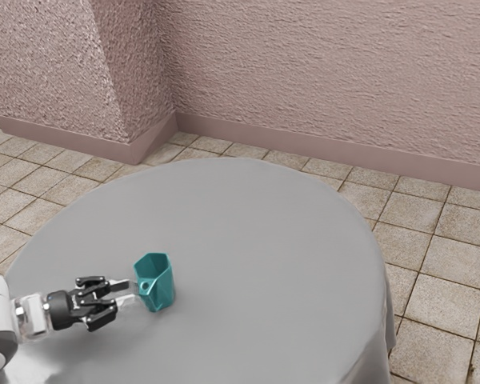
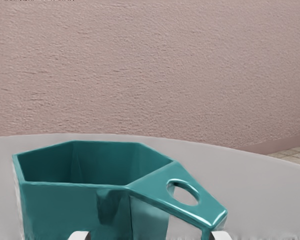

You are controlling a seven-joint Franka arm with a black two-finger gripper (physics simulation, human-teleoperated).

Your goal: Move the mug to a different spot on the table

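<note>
A teal, angular mug (image 1: pixel 155 282) stands on the round grey table (image 1: pixel 248 240), left of its middle in the exterior view. Its flat handle (image 1: pixel 146 286), pierced by a hole, points toward my gripper (image 1: pixel 130 294). The gripper reaches in level from the exterior view's left and is open, its fingers on either side of the handle. In the wrist view the mug (image 2: pixel 75 195) is right in front of the hand. The handle (image 2: pixel 182 197) lies between two pale fingertips (image 2: pixel 80 235), with a gap on one side.
The table's far edge curves behind the mug in the wrist view. Beige tiled floor (image 1: pixel 432 240) surrounds the table, and a pink rough wall (image 1: pixel 328 72) with a jutting corner (image 1: pixel 136 96) stands behind it.
</note>
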